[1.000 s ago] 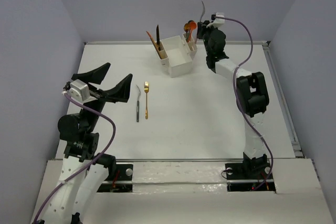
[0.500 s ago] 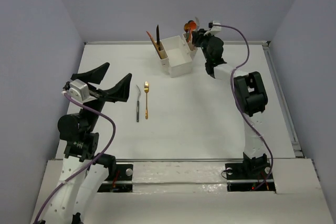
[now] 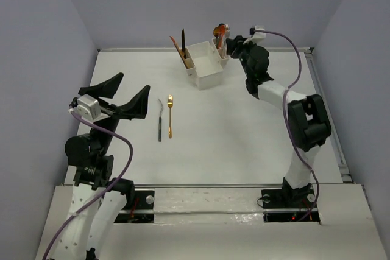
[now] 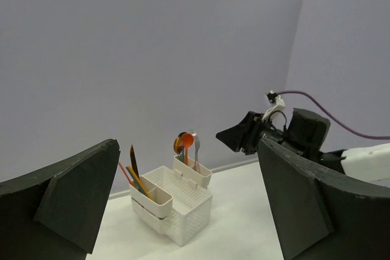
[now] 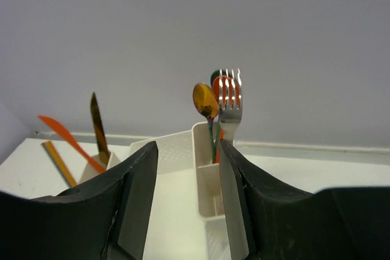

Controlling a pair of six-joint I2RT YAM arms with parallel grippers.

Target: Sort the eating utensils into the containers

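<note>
While its jaws hang spread and empty, the right pincer (image 5: 187, 150) faces the white box (image 5: 204, 178).
Just beyond it a silver fork (image 5: 230, 92) stands upright in the narrow compartment beside spoons (image 5: 205, 100); farther left, knives (image 5: 97, 125).

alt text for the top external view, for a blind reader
The right gripper hangs open beside the small white plastic box at the far side of the white table, utensils standing in its narrow compartments. A gold fork and a black-handled silver utensil lie side by side near the open left gripper.
</note>
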